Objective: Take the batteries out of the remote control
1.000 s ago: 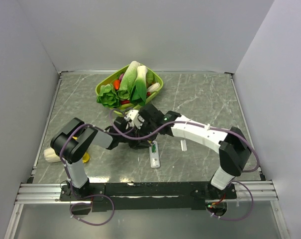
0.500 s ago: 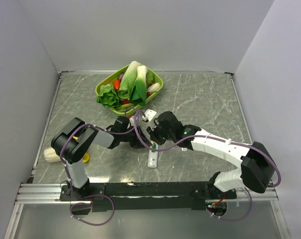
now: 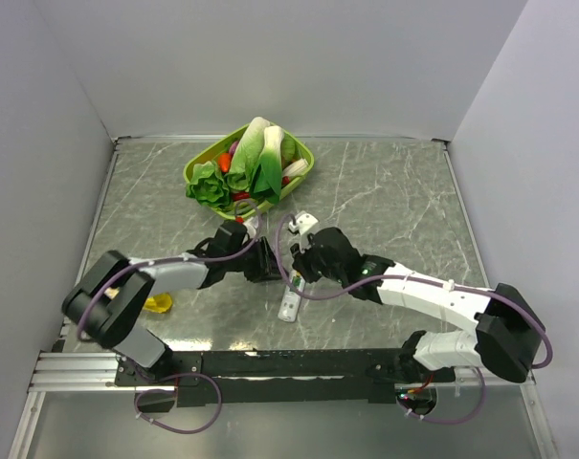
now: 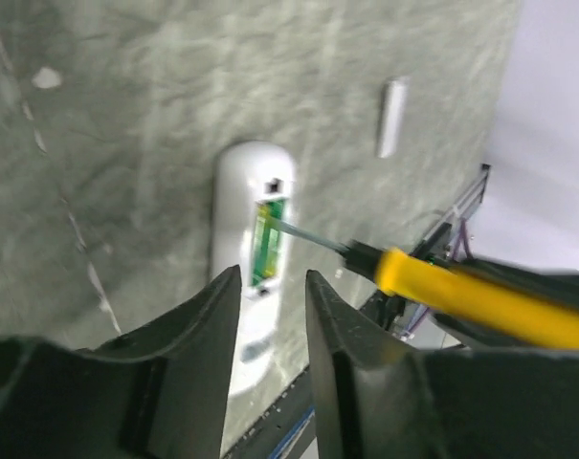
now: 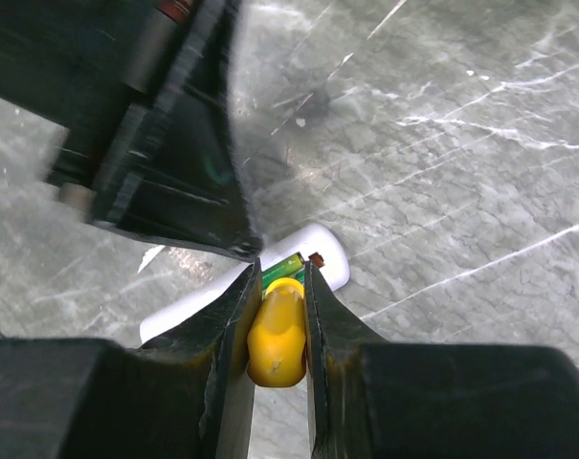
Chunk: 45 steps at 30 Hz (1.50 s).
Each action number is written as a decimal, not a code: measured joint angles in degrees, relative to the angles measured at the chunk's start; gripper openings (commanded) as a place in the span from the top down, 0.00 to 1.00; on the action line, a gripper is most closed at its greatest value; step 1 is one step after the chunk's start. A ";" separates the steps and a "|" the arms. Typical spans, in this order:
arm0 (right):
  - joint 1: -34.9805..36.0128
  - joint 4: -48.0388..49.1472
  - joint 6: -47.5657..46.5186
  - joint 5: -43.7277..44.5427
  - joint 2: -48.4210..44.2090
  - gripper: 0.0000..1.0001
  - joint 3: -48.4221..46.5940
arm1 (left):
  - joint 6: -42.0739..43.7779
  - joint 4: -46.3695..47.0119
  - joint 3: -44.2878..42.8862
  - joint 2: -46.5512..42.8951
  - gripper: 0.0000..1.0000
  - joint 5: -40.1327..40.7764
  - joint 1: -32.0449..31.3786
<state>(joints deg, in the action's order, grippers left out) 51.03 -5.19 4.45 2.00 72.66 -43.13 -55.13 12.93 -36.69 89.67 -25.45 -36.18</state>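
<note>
The right gripper (image 5: 279, 279) is closed on the yellow handle of the screwdriver (image 5: 277, 335). Directly ahead of its fingertips, the blade tip sits in the open recess of the remote control (image 4: 239, 206), against 1 green battery (image 4: 266, 239). The left gripper (image 4: 273, 287) has its jaws parted and holds nothing. The remote control lies just beyond its fingertips.

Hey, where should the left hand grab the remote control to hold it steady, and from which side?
Best pinch the remote control across its two long edges, on the plain stretch clear of the open recess, coming down from above. It lies flat on the table, a slim bar, and the screwdriver has its tip in the recess.
</note>
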 measured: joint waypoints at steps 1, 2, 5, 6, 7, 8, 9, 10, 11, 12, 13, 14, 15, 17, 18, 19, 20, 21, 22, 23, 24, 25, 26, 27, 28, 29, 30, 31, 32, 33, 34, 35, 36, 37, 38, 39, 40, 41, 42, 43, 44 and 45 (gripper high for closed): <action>0.52 1.25 0.57 0.92 -0.66 1.00 1.03 | 0.24 -0.24 0.46 -1.79 0.66 0.31 -0.04; 1.16 2.36 0.92 1.95 -1.31 1.00 2.01 | 0.44 -0.31 0.98 -3.37 0.68 0.48 -0.39; 2.58 5.27 1.79 4.52 -3.08 1.00 4.81 | 0.68 -0.07 2.78 -6.36 0.76 0.79 -2.73; 2.78 6.21 2.08 5.05 -3.61 1.00 5.68 | 0.63 0.28 3.67 -7.13 0.80 0.70 -4.13; 2.93 7.15 2.32 5.40 -4.11 1.00 6.51 | 0.35 0.57 4.37 -7.50 0.83 0.48 -5.01; 3.04 7.89 2.49 5.66 -4.59 1.00 7.21 | 0.15 1.53 5.60 -7.74 0.90 -0.13 -6.19; 3.13 8.57 2.69 5.92 -5.05 1.00 7.82 | -0.26 2.08 6.43 -7.76 0.92 -0.46 -6.67; 3.21 9.16 2.86 6.14 -5.44 1.00 8.39 | -0.68 3.34 7.82 -7.76 0.93 -0.61 -6.99; 3.26 9.84 3.08 6.38 -5.86 1.00 9.05 | -1.22 4.17 8.96 -7.76 0.95 -0.61 -7.04; 3.39 10.47 3.26 6.60 -6.40 1.00 9.73 | -1.66 5.11 10.51 -7.76 0.95 -0.59 -7.10; 3.50 10.97 3.32 6.78 -7.02 1.00 10.43 | -2.03 5.35 11.30 -7.74 0.95 -0.57 -7.15; 3.56 11.39 3.37 6.86 -7.50 1.00 11.04 | -2.60 5.95 12.17 -7.67 0.96 -0.50 -7.15; 3.63 11.93 3.41 6.97 -8.22 1.00 11.80 | -2.89 6.32 12.87 -7.63 0.96 -0.28 -7.23; 3.74 12.41 3.43 6.97 -8.98 1.00 12.61 | -3.48 7.30 13.55 -7.21 0.96 -0.13 -7.37; 3.76 12.70 3.37 6.93 -9.07 1.00 12.79 | -3.67 7.91 13.55 -6.86 0.96 -0.20 -7.39; 3.76 12.90 3.32 6.84 -9.07 1.00 12.83 | -3.91 8.46 13.55 -6.45 0.96 -0.20 -7.43; 3.76 13.00 3.21 6.71 -9.01 1.00 12.83 | -4.24 9.57 13.49 -5.79 0.97 0.20 -7.43; 3.76 13.05 3.21 6.69 -8.96 1.00 12.83 | -4.22 10.03 13.35 -5.44 0.96 0.24 -7.41; 3.76 13.18 3.21 6.62 -8.90 1.00 12.83 | -4.24 10.45 12.94 -4.81 0.97 0.35 -7.50; 3.76 13.29 3.21 6.62 -8.81 1.00 12.83 | -4.26 10.82 12.55 -4.28 0.97 0.42 -7.65; 3.76 13.35 3.21 6.62 -8.79 1.00 12.83 | -4.26 11.17 11.98 -3.56 0.97 0.50 -7.82; 3.76 13.42 3.34 6.67 -8.79 1.00 12.85 | -4.26 11.28 11.65 -3.13 0.98 0.63 -7.93; 3.76 13.62 3.50 6.71 -8.81 1.00 13.00 | -4.33 11.45 11.39 -2.78 0.98 0.85 -8.07; 3.76 14.16 3.76 6.80 -8.85 1.00 13.31 | -4.35 11.72 11.26 -2.54 0.98 0.96 -8.15; 3.76 14.93 4.09 6.86 -9.01 1.00 13.79 | -4.42 12.07 11.26 -2.29 0.99 1.01 -8.20; 3.76 15.87 4.48 7.10 -9.29 1.00 14.47 | -4.59 12.46 11.26 -1.97 0.99 0.98 -8.22; 3.76 16.83 5.03 7.39 -9.70 1.00 15.26 | -4.79 12.94 11.17 -1.53 0.99 0.90 -8.28; 3.76 18.05 5.57 7.65 -10.12 1.00 16.24 | -5.03 13.40 10.95 -0.98 0.99 0.85 -8.33; 3.76 19.28 6.14 8.00 -10.80 1.00 17.35 | -5.27 13.64 10.69 -0.48 0.99 0.74 -8.35; 3.76 20.09 6.56 8.17 -11.43 1.00 18.21 | -5.64 13.99 10.34 0.15 0.99 0.63 -8.46; 3.80 21.51 7.15 8.57 -12.41 1.00 19.67 | -5.79 14.34 9.97 0.90 0.99 0.59 -8.66; 3.85 22.56 7.58 8.94 -13.29 1.00 20.79 | -5.97 14.71 9.66 1.51 0.99 0.44 -8.76; 3.87 23.39 7.98 9.20 -14.16 1.00 21.79 | -6.14 15.15 9.49 2.08 0.99 0.33 -8.85; 3.89 24.65 8.50 9.55 -15.28 1.00 23.32 | -6.29 15.43 9.31 2.56 0.99 0.28 -8.92; 3.91 25.92 9.09 9.88 -16.28 1.00 24.72 | -6.60 15.65 9.16 2.93 0.99 0.33 -8.98; 3.96 26.86 9.66 10.21 -17.18 1.00 25.92 | -6.82 15.80 9.05 3.19 0.99 0.35 -9.03; 3.96 27.82 10.12 10.47 -17.84 1.00 27.06 | -7.10 15.98 9.03 3.34 0.99 0.50 -9.07; 3.98 28.87 10.60 10.64 -18.43 1.00 28.15 | -7.28 16.02 9.07 3.41 0.99 0.66 -9.07; 3.98 29.59 10.99 10.71 -18.88 1.00 28.92 | -7.45 16.17 9.07 3.52 0.99 0.81 -9.09; 3.98 30.32 11.37 10.88 -19.34 1.00 29.73 | -7.63 16.39 9.09 3.72 0.99 1.01 -9.14; 3.98 31.04 11.82 11.08 -19.69 1.00 30.53 | -7.78 16.72 9.14 3.98 0.99 1.16 -9.14; 3.98 31.56 12.17 11.15 -19.93 1.00 31.01 | -8.04 17.00 9.14 4.22 0.99 1.27 -9.14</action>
<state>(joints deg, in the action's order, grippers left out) 55.00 26.37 16.62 13.15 52.73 -12.12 -63.18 29.93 -27.55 93.89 -24.18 -45.32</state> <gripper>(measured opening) 0.273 0.022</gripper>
